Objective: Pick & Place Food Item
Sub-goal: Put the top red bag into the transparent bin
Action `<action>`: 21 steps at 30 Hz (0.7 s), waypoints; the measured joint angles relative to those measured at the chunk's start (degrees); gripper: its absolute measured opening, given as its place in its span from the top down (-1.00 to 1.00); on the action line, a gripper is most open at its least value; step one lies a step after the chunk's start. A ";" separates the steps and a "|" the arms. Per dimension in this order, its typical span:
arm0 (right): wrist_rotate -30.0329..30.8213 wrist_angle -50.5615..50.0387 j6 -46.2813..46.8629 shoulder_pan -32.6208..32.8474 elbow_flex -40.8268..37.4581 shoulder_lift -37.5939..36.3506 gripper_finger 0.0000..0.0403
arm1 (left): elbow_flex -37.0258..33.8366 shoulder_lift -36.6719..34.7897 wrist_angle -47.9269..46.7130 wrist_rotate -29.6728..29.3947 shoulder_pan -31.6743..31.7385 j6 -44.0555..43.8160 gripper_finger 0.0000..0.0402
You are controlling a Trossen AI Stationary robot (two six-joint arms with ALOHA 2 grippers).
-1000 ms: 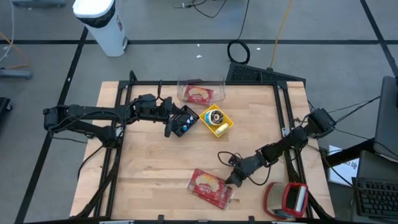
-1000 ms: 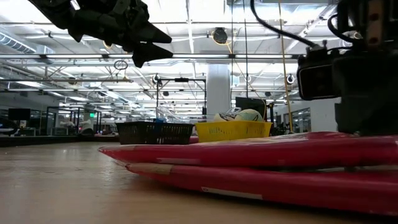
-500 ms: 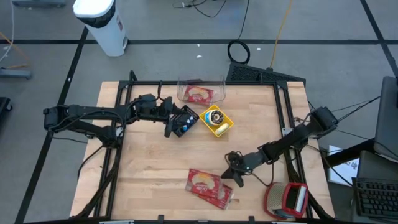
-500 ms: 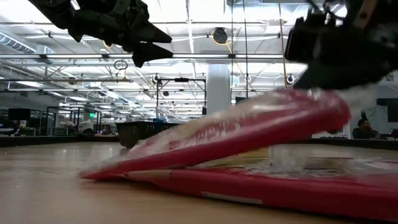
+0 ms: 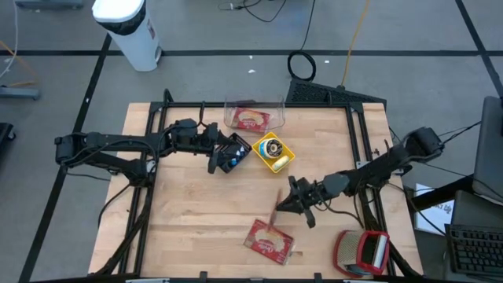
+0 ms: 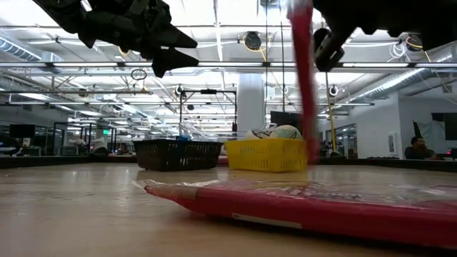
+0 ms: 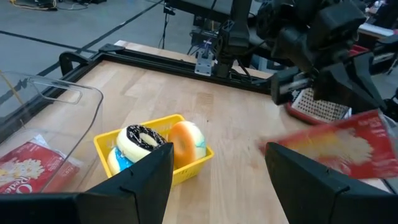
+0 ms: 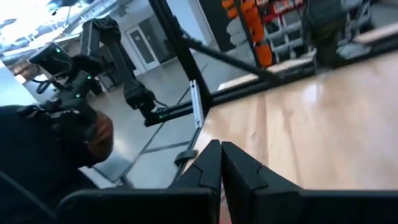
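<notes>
My right gripper point(image 5: 289, 204) is shut on a red food packet point(image 5: 275, 211) above the table's near middle; the packet shows edge-on in the high view and as a blurred red sheet point(image 7: 348, 146) in the left wrist view. A second red packet point(image 5: 269, 240) lies flat on the table below it. My left gripper point(image 5: 232, 155) hovers open, holding nothing, beside a yellow basket point(image 5: 273, 152) of doughnuts. A clear container point(image 5: 253, 118) at the far edge holds another red packet. My right gripper pinches the red packet between its two shut fingers point(image 8: 211, 165) by one edge point(image 6: 298, 18), coming in level from the table's right. The packet hangs upright below the fingers, its lower end point(image 6: 312, 150) clear of the table and of the packet lying there.
A red and grey thing point(image 5: 361, 251) sits at the table's near right corner. A black mesh basket point(image 6: 178, 152) stands at the far side. A black frame rail point(image 5: 357, 157) borders the table. Bare wood point(image 5: 196, 212) lies at the near left.
My right gripper has risen and rolled, drawing back a little toward the far edge. The upper red packet, which lay flat on the other one, was tilted up by one edge and now hangs upright, lifted clear. The lower packet stays on the table.
</notes>
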 joint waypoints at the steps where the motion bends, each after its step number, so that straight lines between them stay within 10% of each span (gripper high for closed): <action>1: 0.00 0.13 -1.28 -0.32 0.01 -0.27 1.00 | 0.00 -0.01 0.00 0.05 -0.15 -0.13 -0.27; 21: -1.58 14.24 -15.75 -2.05 0.05 -0.49 1.00 | 0.02 0.15 2.84 0.01 -9.01 6.88 -0.27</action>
